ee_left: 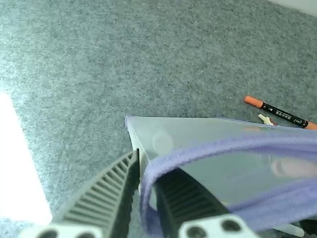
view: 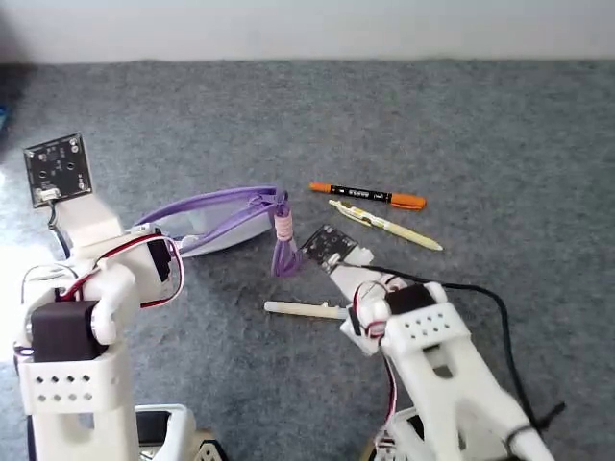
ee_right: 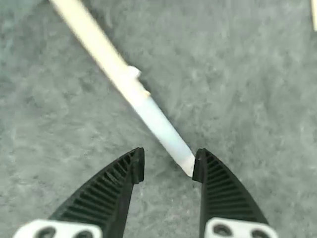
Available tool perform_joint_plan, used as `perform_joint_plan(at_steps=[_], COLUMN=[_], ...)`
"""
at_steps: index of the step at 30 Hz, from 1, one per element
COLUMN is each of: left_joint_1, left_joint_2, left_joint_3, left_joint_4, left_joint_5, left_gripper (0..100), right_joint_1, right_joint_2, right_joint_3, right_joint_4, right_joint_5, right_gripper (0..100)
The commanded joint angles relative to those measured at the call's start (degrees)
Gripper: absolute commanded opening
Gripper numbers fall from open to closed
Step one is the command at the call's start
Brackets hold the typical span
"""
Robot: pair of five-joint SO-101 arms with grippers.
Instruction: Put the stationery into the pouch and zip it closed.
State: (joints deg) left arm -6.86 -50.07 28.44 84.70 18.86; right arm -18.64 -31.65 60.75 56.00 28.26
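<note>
The translucent plastic pouch with a purple zip (view: pixel 207 223) lies on the grey carpeted table (view: pixel 461 115). Its mouth appears open, and its purple loop strap (view: pixel 282 252) trails from the end nearer the stationery. The left gripper (ee_left: pixel 141 161) is clamped on the pouch's opposite corner, one finger on each side of the zip edge, apparently to hold the mouth up and steady for loading. Near the pouch lies a slim cream-white pen (ee_right: pixel 119 69). The right gripper (ee_right: pixel 168 161), angled down from its bent arm, has its jaws parted around the pen's end, poised to pinch. An orange-capped black marker (view: pixel 365 196) and a pale yellow pen (view: pixel 386 222) lie side by side beyond, outside the pouch.
</note>
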Motion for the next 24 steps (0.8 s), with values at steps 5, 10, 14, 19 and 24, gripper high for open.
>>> perform_joint_plan(at_steps=[5, 10, 14, 19, 24], left_joint_1=[-0.4, -0.4, -0.4, -0.4, -0.4], left_joint_2=[0.7, 0.9, 0.9, 0.9, 0.9], left_joint_3=[0.5, 0.5, 0.5, 0.5, 0.5], left_joint_4=[-1.8, -1.8, -1.8, -1.8, -1.8], left_joint_5=[0.5, 0.5, 0.5, 0.5, 0.5], left_gripper=[1, 1, 1, 1, 1], right_joint_1=[3.7, 2.1, 0.0, 1.9, 3.1], right_joint_2=[14.2, 16.4, 19.2, 24.7, 25.5], right_joint_3=[-10.5, -11.0, -11.2, -11.3, -12.5], right_joint_4=[0.6, -2.9, -3.6, -7.3, -6.5], right_joint_5=[0.6, 0.6, 0.6, 0.7, 1.1], right_gripper=[17.6, 17.6, 17.6, 16.0, 0.9])
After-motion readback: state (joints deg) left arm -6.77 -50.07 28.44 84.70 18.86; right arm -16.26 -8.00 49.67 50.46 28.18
